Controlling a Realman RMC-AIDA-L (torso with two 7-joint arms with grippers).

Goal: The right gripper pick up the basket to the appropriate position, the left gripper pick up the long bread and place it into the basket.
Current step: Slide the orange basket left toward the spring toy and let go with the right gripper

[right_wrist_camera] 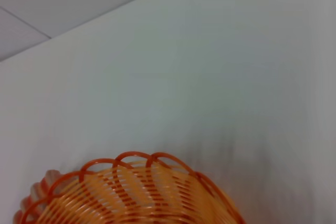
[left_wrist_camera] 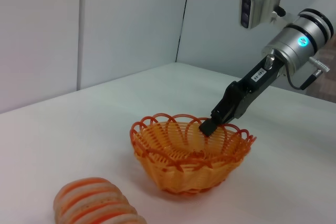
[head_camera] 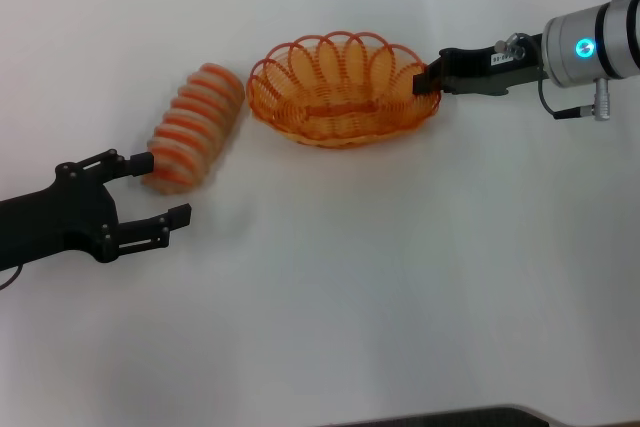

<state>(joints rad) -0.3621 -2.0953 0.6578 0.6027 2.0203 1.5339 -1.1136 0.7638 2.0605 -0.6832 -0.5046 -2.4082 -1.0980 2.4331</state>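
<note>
The orange wire basket (head_camera: 340, 92) sits on the white table (head_camera: 380, 277) at the far middle. My right gripper (head_camera: 428, 82) comes in from the right and is shut on the basket's right rim; the left wrist view shows it (left_wrist_camera: 208, 126) pinching the rim of the basket (left_wrist_camera: 189, 156). The long bread (head_camera: 195, 127) lies tilted to the left of the basket, apart from it, and its ridged top shows in the left wrist view (left_wrist_camera: 97, 205). My left gripper (head_camera: 160, 188) is open at the bread's near end, with one finger beside it. The right wrist view shows the basket rim (right_wrist_camera: 131, 190) and, at its left, the edge of the bread.
The table's front edge (head_camera: 450, 415) shows dark at the bottom of the head view. Grey wall panels (left_wrist_camera: 121, 30) stand behind the table in the left wrist view. Bare white table surface lies in front of the basket and the bread.
</note>
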